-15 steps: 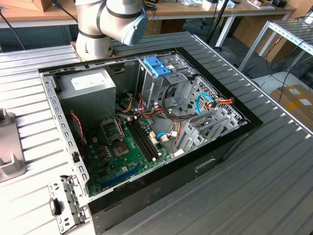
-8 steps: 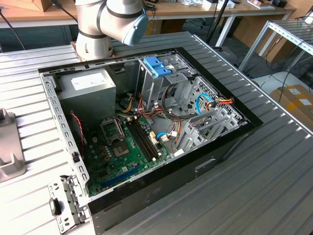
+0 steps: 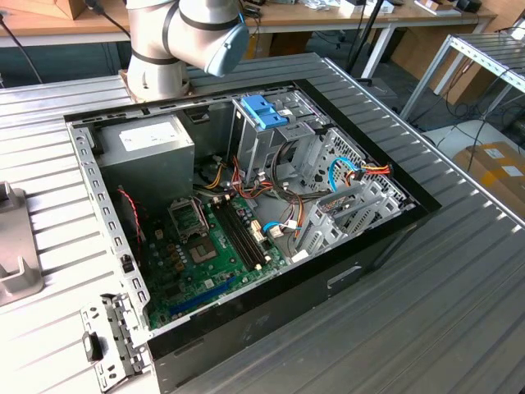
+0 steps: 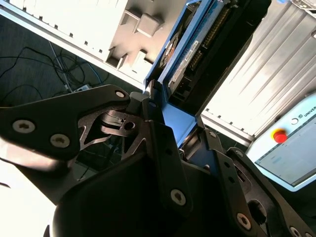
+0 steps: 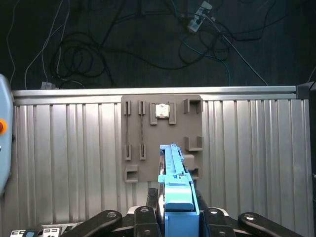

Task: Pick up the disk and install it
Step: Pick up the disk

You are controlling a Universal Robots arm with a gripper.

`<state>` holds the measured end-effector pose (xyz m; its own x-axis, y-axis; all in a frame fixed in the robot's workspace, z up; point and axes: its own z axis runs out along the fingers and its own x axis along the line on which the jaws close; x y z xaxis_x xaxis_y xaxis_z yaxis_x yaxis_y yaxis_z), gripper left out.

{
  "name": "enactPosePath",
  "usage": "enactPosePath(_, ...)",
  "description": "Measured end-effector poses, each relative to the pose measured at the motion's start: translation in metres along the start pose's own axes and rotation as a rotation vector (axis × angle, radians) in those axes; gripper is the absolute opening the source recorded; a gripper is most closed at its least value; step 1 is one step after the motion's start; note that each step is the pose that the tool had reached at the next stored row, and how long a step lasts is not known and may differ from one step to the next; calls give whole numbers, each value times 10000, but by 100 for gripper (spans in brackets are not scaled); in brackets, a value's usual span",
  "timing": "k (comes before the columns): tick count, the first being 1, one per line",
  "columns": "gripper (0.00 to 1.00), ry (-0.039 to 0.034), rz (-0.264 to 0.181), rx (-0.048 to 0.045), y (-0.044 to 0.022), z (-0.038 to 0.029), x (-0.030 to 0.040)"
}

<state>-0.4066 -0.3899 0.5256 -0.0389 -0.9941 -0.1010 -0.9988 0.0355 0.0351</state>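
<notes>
Open PC case (image 3: 271,313) on ribbed table (image 3: 447,328): PSU (image 3: 148,146) in one corner, motherboard (image 3: 197,263) just beside it. Grey fixture plate (image 5: 158,136) lies on the table, chip (image 5: 162,111) seated in it. Loose cables (image 5: 94,49) on floor beyond.

disk (image 5: 176,190): light-blue bracket, dark body | gripper (image 5: 175,206): matt black, silver screw heads | table (image 3: 459,312): silver-grey, parallel ribbing | computer case (image 3: 271,318): black shell, grey interior | motherboard (image 3: 193,267): green | power-supply box (image 3: 143,152): grey, white sticker | holder plate (image 5: 148,123): taupe-grey | arm (image 3: 176,37): pale grey, light-blue cap
</notes>
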Motion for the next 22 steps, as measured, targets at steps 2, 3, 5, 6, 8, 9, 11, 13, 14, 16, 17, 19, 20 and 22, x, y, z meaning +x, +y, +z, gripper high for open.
enactPosePath(2, 37, 0, 0, -1, -11, -1, 4)
enactPosePath(3, 37, 0, 0, 0, -17, -2, 7)
enactPosePath(5, 37, 0, 0, 0, -29, -2, 12)
enactPosePath(6, 37, 0, 0, 0, -36, -3, 15)
enactPosePath(8, 37, -1, 0, 0, -51, -4, 23)
enactPosePath(9, 37, -1, 0, 0, -55, -4, 25)
enactPosePath(11, 37, 0, 0, 0, -67, -5, 29)
enactPosePath(13, 37, 0, 0, 0, -78, -6, 34)
enactPosePath(14, 37, 0, 0, 0, -84, -7, 36)
enactPosePath(16, 37, 0, 0, 0, -94, -8, 41)
enactPosePath(17, 37, 0, 1, 0, -100, -8, 43)
enactPosePath(19, 37, 0, 0, -1, -112, -9, 49)
enactPosePath(20, 37, 0, 0, 0, -118, -10, 53)
enactPosePath(22, 37, -1, 0, 0, -128, -10, 58)
